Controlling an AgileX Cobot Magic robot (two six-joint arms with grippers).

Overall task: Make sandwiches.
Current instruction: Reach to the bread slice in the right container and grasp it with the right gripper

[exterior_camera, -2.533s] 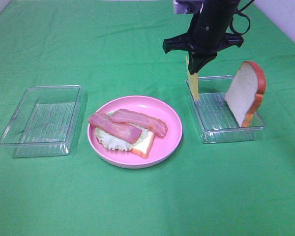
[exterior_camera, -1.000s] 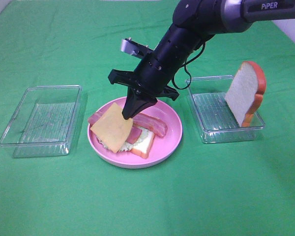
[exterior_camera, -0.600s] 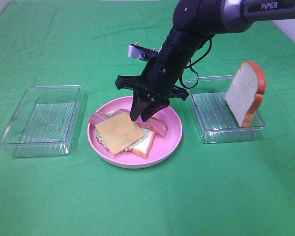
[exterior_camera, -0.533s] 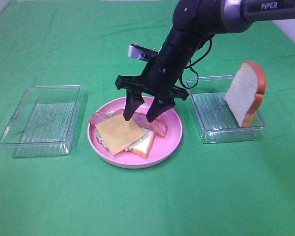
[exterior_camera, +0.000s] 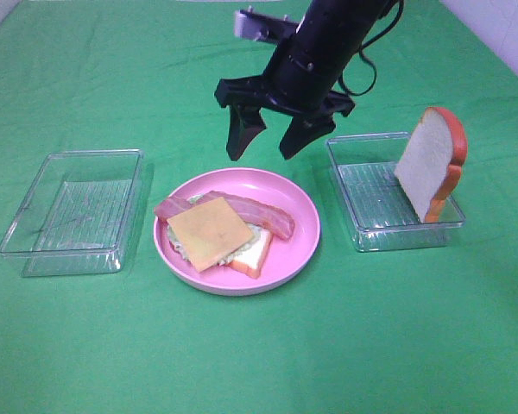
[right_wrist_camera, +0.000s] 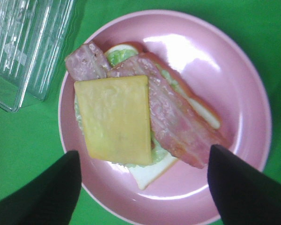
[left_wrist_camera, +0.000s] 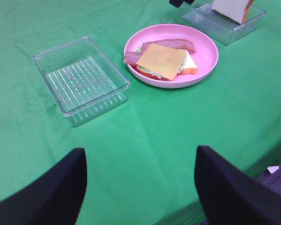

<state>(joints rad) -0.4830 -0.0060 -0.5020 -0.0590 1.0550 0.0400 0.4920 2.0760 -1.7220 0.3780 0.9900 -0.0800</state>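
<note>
A half-built sandwich lies on the pink plate (exterior_camera: 304, 246): a bread slice (exterior_camera: 255, 255) at the bottom, then lettuce (exterior_camera: 182, 247), bacon strips (exterior_camera: 261, 215) and a cheese square (exterior_camera: 210, 233) on top. In the right wrist view the cheese (right_wrist_camera: 117, 119) covers part of the bacon (right_wrist_camera: 178, 122). My right gripper (exterior_camera: 268, 145) hangs open and empty above the plate's far edge. A second bread slice (exterior_camera: 432, 159) leans upright in the right clear tray (exterior_camera: 371, 233). My left gripper (left_wrist_camera: 140, 187) is open and empty, high over the cloth, well short of the plate (left_wrist_camera: 206, 51).
An empty clear tray (exterior_camera: 73, 211) sits left of the plate on the green cloth. The left wrist view shows this tray (left_wrist_camera: 82, 79) and the table's front edge with floor (left_wrist_camera: 274, 171) beyond it.
My right gripper opened and let the cheese go onto the bacon. It then rose up and back from the plate. The left gripper has stayed put.
</note>
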